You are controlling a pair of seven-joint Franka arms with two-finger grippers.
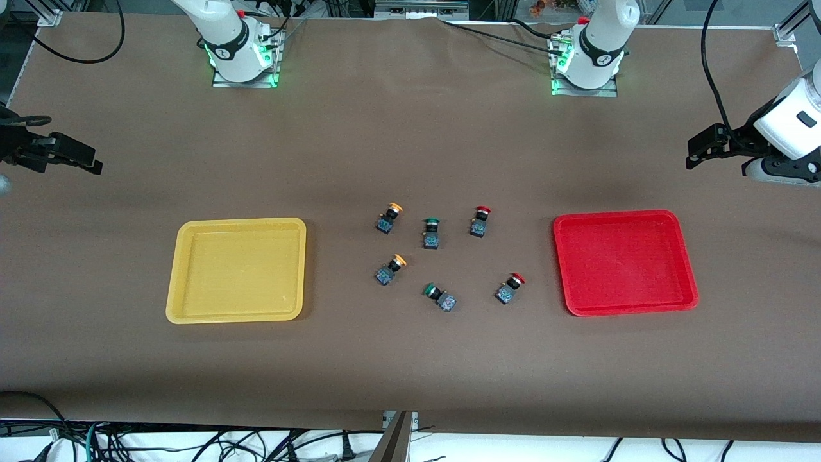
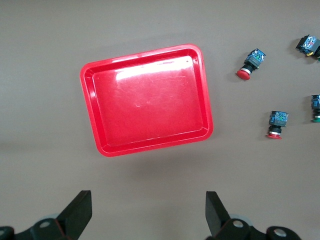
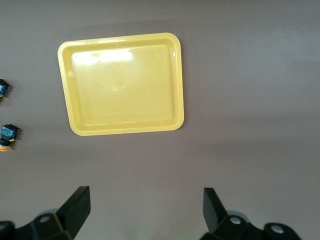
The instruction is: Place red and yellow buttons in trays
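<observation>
Both trays bare — yellow tray (image 1: 237, 270) toward right arm's end, red tray (image 1: 625, 262) toward left arm's. Buttons (image 1: 390, 218) on table between. Left gripper (image 2: 149, 215), right gripper (image 3: 146, 212) — wide open, holding nothing, waiting.

A high camera faces me across the tabletop (image 1: 410, 128), taking in both my bases and the whole spread. My left wrist camera looks straight down from well above at the red tray (image 2: 147, 100) and nearby buttons; my right wrist camera likewise looks down at the yellow tray (image 3: 122, 84). Both trays also appear in the front view.
</observation>
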